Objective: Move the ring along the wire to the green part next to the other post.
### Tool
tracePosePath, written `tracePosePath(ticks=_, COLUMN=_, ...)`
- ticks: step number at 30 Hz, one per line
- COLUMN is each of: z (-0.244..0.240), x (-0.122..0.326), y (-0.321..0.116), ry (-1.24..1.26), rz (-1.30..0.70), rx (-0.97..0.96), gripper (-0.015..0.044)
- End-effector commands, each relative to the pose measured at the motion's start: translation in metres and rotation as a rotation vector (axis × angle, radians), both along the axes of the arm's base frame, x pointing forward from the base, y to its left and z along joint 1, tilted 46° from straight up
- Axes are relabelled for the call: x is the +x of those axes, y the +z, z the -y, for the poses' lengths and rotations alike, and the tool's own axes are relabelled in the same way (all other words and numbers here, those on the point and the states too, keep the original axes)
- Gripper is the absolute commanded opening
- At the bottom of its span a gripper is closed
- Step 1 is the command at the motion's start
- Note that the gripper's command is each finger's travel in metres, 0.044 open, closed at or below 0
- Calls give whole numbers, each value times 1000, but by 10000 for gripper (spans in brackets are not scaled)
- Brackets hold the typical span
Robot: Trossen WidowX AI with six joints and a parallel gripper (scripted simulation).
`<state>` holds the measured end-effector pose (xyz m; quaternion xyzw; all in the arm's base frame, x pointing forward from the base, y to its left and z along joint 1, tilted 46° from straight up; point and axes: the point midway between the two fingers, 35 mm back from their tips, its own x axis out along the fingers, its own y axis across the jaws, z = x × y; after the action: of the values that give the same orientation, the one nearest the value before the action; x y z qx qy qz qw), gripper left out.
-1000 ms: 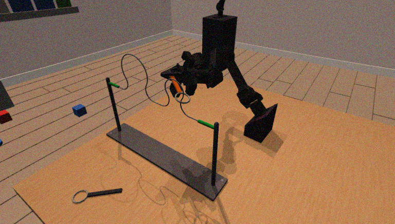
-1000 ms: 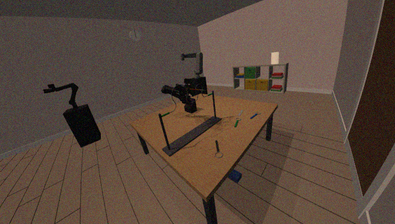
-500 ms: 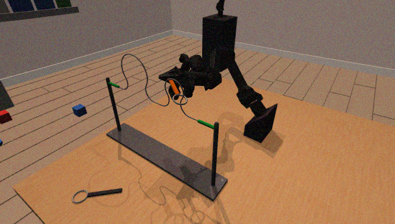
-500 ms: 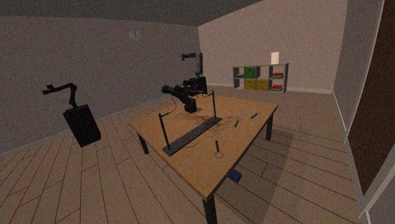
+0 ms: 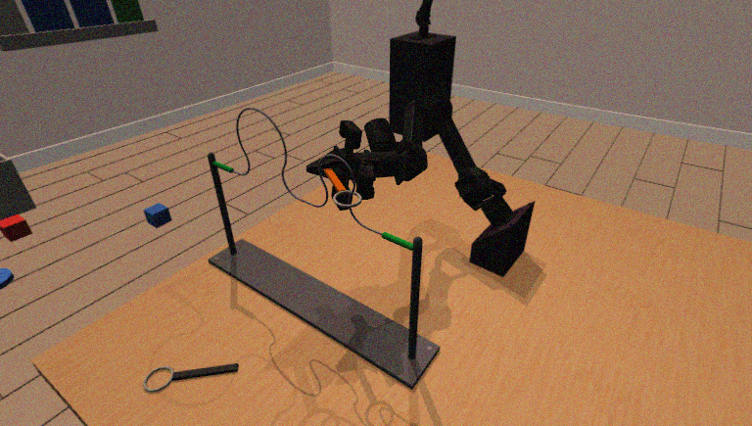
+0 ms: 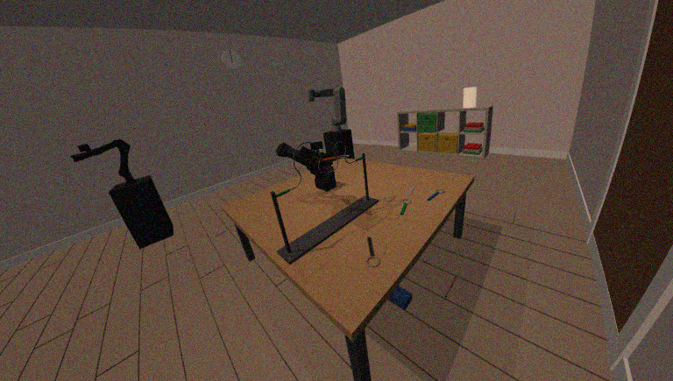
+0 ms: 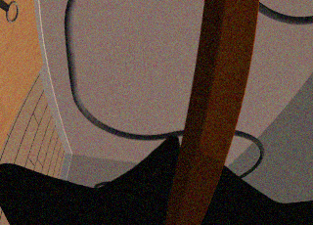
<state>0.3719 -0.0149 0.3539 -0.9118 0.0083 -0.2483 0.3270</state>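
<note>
The ring (image 5: 348, 206) is around the grey wire (image 5: 285, 155) (image 7: 71, 73), on the stretch between the last hump and the green part (image 5: 398, 240) by the right post (image 5: 414, 299) in the top view. The other green part (image 5: 223, 166) (image 6: 281, 192) is by the left post (image 5: 221, 205) (image 6: 279, 221). My gripper (image 5: 323, 168) (image 7: 179, 146) is shut on the orange handle (image 5: 335, 179) (image 6: 333, 158) (image 7: 222, 88), beside the wire's hump. In the wrist view the wire passes behind the handle and fingertips; whether anything touches it cannot be told.
The dark base plate (image 5: 327, 294) (image 6: 327, 228) carries both posts. A black-handled ring tool (image 5: 205, 371) (image 6: 371, 247) lies on the table in front. Green (image 6: 404, 208) and blue (image 6: 433, 195) handled tools lie farther along the table. The wire's tall loop rises near the left post.
</note>
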Motion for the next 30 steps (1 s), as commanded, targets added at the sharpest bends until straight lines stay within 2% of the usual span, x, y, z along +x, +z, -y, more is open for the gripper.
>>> tracePosePath(ticks=1, z=10, x=1, y=-14, ry=-4, rz=-16, rx=84, gripper=-150)
tracePosePath(ticks=30, z=40, x=1, y=-57, ry=-9, rz=-30, rx=431, gripper=-150)
